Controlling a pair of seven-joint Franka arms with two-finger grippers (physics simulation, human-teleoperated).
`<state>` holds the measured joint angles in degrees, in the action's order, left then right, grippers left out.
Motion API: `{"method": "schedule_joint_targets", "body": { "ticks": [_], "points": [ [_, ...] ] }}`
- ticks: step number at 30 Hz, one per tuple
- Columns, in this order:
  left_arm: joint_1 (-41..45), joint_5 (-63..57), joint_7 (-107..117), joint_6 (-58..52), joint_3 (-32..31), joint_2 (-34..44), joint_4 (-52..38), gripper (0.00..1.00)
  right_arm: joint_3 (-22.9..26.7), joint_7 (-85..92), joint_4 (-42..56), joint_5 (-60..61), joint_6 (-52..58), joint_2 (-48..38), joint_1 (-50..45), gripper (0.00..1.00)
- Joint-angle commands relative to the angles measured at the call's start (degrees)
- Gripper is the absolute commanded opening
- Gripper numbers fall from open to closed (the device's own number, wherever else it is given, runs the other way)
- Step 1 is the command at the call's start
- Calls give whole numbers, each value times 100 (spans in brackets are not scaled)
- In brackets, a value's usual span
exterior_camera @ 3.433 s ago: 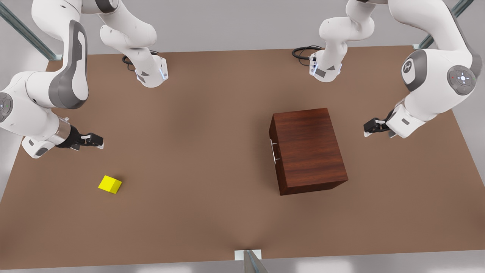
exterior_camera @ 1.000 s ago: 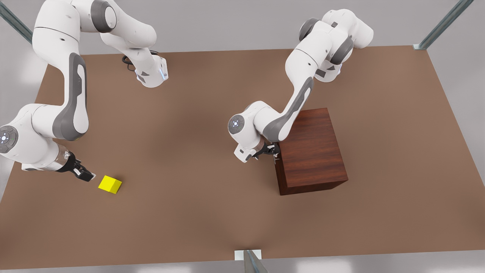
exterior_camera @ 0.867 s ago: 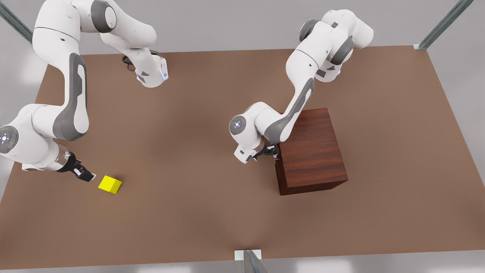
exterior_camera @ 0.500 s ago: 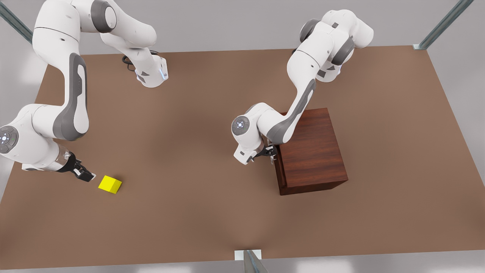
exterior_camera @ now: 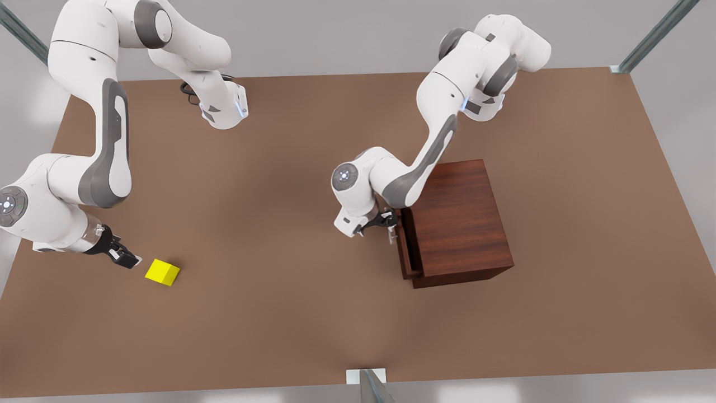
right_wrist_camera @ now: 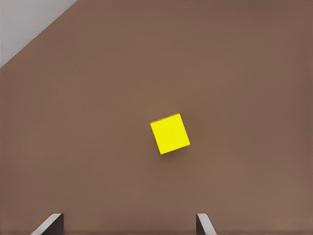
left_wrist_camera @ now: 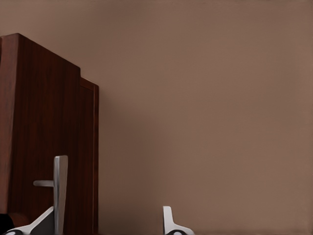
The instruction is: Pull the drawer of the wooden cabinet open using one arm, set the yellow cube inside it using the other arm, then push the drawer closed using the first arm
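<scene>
Brown worktop (exterior_camera: pixel 279 184), grey walls, drawer (exterior_camera: pixel 404 246) part-open.
We see left hand (exterior_camera: pixel 391 223) at the cabinet (exterior_camera: pixel 456 224) handle, fingers apart; right hand (exterior_camera: pixel 127 259), fingers spread, at nine o'clock of yellow cube (exterior_camera: pixel 163 272).

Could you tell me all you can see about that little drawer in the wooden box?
The drawer is a shallow tray of dark reddish-brown wood grain, matching the wooden cabinet that holds it. It is pulled out only a little, toward the front view's left. A thin silver bar handle stands on its front panel. The left pincer is at that handle, one finger beside the bar. The inside is too shadowed to make out.
</scene>
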<state>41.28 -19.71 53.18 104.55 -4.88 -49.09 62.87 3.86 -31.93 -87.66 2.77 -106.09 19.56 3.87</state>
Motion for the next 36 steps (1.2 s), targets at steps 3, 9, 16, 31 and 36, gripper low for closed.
{"method": "schedule_joint_targets", "body": {
  "ticks": [3, 9, 16, 31, 36],
  "points": [
    [64, -6, 544, 197, 5, -127, -205, 100, 1, -15, 3, -4, 0, -5, 0, 100],
    [64, -15, 562, 443, 23, -277, -381, 100, 1, -15, 3, 4, 0, -5, 0, 100],
    [108, -15, 641, 619, 23, -303, -407, 100, 1, -24, 3, -4, 0, 21, 0, 100],
    [354, 37, 1124, 505, 5, -356, -917, 100, 1, -24, 3, -4, 0, 21, 0, 100],
    [284, 284, 1335, 373, 14, -268, -1093, 100, 1, -24, 3, -4, 0, 30, -9, 100]
  ]
}}
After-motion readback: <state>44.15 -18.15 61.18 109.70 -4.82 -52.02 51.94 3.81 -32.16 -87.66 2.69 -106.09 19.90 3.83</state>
